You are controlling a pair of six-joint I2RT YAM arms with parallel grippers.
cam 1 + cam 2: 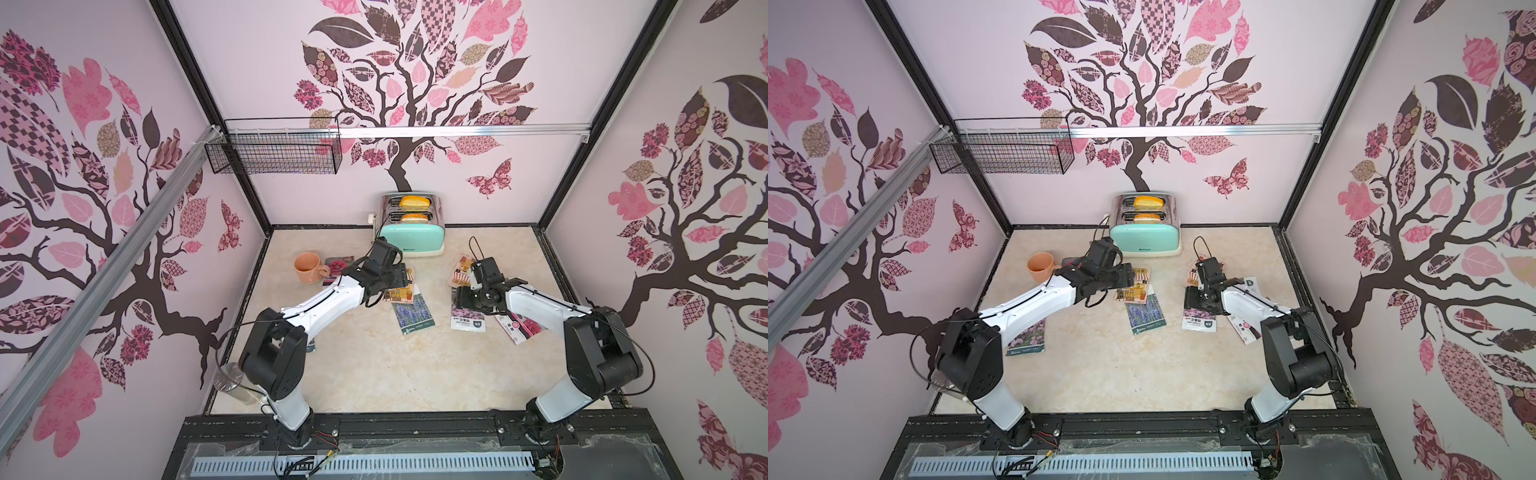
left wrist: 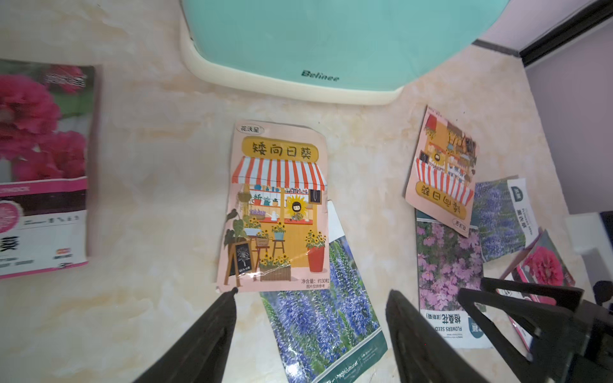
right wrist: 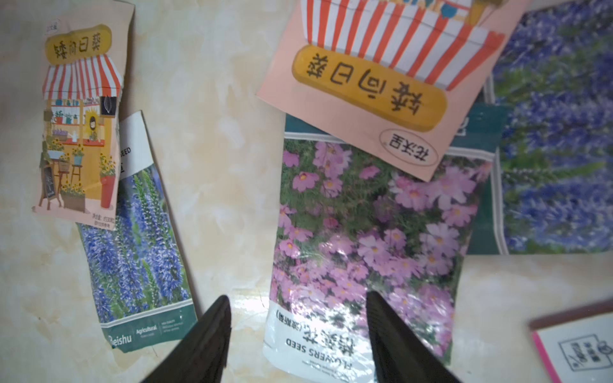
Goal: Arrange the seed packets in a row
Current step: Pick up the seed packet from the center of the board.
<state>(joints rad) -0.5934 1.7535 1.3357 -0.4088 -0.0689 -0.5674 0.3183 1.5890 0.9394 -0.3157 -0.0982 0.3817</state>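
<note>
Eight flat glossy seed packets [image 1: 467, 318] lie scattered on the cream marbled desk [image 1: 374, 374], two of each print. Mid-desk, one orange shopfront packet [image 2: 275, 212] overlaps one blue lavender packet [image 2: 318, 318]. The left fingers [image 2: 215, 335] hang spread above them, empty. Rightward, the second shopfront packet [image 2: 441, 172] overlaps a pink-purple flower packet [image 2: 447, 265], with the second lavender packet [image 2: 497, 219] and a magenta bloom packet [image 2: 544, 265] beside. The right fingers [image 3: 205, 348] hang spread over that pink-purple one, empty. The other magenta packet [image 2: 39, 149] lies by a peach mug [image 1: 307, 268], the other pink-purple packet [image 1: 1027, 340] under the left arm [image 1: 328, 297].
</note>
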